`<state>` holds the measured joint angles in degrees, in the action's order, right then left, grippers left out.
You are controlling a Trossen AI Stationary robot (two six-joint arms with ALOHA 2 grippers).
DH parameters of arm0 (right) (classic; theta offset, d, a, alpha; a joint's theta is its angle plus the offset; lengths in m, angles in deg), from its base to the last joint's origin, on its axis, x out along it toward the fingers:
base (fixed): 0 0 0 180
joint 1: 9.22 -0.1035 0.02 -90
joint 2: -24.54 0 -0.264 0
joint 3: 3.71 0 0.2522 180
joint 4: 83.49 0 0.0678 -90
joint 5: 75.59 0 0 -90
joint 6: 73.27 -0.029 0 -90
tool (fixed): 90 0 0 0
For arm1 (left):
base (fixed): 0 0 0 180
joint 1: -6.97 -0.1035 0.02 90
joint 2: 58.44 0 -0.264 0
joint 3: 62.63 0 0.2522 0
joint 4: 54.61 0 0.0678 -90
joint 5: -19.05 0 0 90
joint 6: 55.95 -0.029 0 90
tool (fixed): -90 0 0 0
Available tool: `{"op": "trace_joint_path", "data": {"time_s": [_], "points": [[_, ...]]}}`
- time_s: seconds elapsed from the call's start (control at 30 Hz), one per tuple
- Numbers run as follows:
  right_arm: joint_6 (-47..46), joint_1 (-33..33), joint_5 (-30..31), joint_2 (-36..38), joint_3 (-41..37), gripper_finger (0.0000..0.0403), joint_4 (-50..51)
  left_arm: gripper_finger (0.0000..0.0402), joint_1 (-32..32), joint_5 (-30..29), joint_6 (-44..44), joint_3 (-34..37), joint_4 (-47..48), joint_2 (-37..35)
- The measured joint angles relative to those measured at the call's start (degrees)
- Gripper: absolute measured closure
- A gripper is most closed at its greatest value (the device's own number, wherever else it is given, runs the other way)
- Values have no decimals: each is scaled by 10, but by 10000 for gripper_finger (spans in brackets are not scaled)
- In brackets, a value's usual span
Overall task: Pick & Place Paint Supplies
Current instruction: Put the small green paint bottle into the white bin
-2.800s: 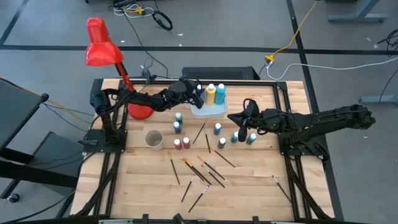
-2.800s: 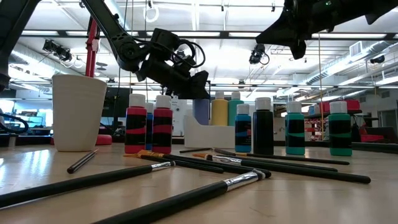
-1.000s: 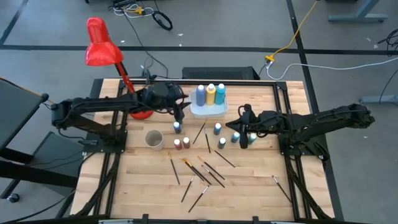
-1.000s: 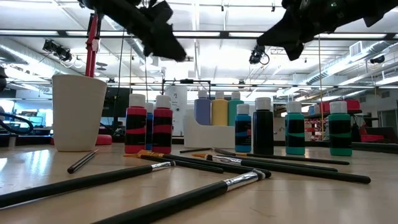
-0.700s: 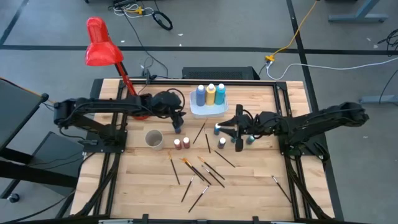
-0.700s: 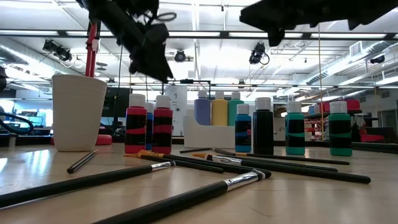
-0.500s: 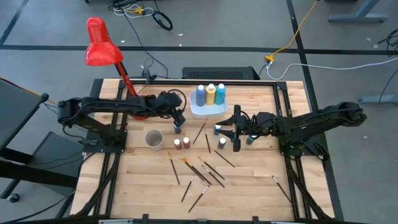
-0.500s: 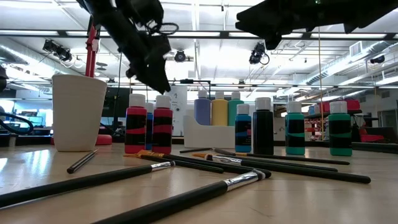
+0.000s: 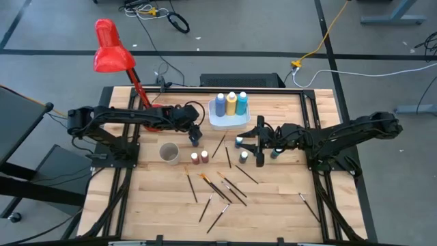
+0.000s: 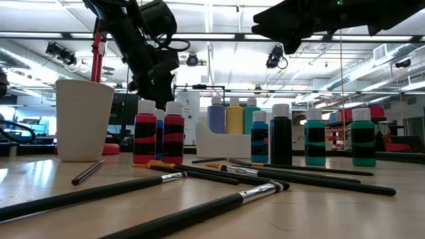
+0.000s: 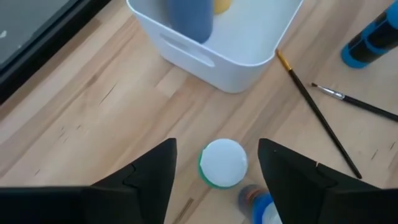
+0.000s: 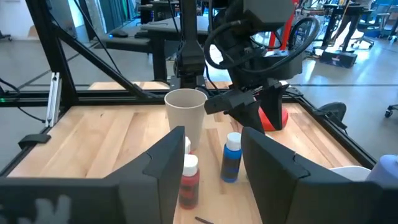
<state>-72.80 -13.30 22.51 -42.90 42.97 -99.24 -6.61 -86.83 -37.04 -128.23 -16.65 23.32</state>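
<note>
The left claw [image 9: 196,134] hangs with its dark tapered fingers [image 11: 149,174] spread apart, straddling an upright green bottle [image 11: 223,163] with a round white cap, not touching it. A blue bottle [image 11: 264,206] stands just beside. The smooth white tray [image 11: 242,43] sits near on the pale wooden bench [image 9: 273,198]. The right claw [image 9: 258,147] hovers mid-bench, fingers [image 12: 165,168] apart and empty, among upright bottles. Thin dark paintbrushes [image 9: 229,191] lie flat, scattered at mixed angles across the open front of the bench.
</note>
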Motion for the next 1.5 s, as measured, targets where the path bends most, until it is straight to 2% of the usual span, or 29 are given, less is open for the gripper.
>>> {"op": "trace_joint_path", "data": {"time_s": [0.63,0.77,1.0,1.07,1.23,1.5], "points": [[-14,0,0,0,0,238,0,167,4,-14,17,0,-16,47],[-14,0,0,0,0,238,0,192,3,-13,18,0,-17,47],[-14,0,0,0,0,238,0,273,4,-10,19,0,-22,46],[-14,0,0,0,0,238,0,273,4,-10,19,-3,-23,46],[-14,0,0,0,0,238,0,273,4,-15,-5,-51,-24,46],[-14,0,0,0,0,238,0,268,-1,-62,-57,-173,-8,45]]}}
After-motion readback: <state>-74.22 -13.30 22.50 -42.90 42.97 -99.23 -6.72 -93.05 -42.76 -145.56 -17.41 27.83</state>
